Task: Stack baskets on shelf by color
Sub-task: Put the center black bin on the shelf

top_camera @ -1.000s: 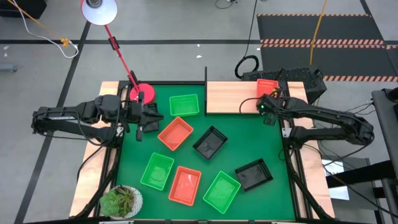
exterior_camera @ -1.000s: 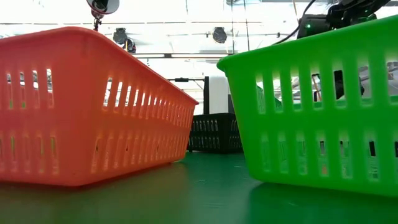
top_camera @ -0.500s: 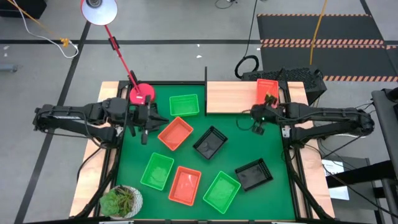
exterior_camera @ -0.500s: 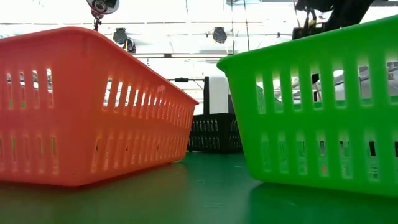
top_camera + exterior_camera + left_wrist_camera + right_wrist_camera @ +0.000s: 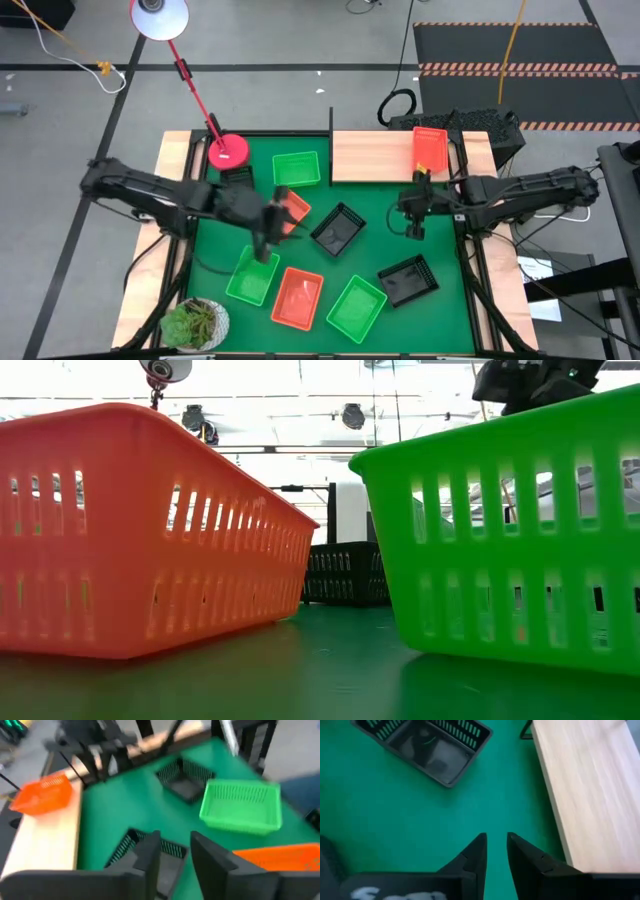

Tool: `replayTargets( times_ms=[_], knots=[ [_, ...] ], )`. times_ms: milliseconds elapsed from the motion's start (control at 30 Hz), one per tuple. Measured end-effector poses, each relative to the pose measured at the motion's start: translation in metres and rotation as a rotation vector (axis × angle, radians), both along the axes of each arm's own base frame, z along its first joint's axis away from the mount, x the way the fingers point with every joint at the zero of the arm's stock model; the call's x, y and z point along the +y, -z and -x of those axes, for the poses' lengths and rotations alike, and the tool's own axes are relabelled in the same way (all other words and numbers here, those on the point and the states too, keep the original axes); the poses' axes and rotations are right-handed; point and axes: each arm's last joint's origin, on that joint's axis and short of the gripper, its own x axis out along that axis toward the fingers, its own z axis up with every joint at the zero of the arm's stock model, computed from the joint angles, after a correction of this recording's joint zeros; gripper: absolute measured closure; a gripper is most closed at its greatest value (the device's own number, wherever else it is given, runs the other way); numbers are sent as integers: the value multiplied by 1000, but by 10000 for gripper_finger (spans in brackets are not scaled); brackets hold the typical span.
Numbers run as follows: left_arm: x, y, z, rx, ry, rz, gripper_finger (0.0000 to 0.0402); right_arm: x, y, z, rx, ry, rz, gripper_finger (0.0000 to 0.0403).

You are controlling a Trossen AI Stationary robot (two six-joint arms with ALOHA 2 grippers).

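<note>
L gripper (image 5: 268, 232) reached across the green mat (image 5: 385, 235), over the orange basket (image 5: 289, 208) at centre, fingers (image 5: 148, 852) parted w/ nothing between. R gripper (image 5: 415, 222) hung above bare mat just off the shelf (image 5: 370, 155), jaws slightly apart, empty. One orange mesh basket (image 5: 429, 148) sat on the pale wood shelf's right end. Other slotted plastic baskets – green (image 5: 296, 169), black (image 5: 337, 228) – lay loose on the mat. Since 1 s ago, L arm swung in from the table's left edge; R arm drew back off the shelf.
</note>
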Motion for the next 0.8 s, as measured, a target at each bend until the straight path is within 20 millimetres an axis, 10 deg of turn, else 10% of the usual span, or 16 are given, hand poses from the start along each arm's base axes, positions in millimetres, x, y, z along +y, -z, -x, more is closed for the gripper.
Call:
replayTargets(
  times_ms=[800],
  knots=[
    [2,142,-81,475,73,-270,224,4,-9,-11,-171,30,-52,332]
  ],
)
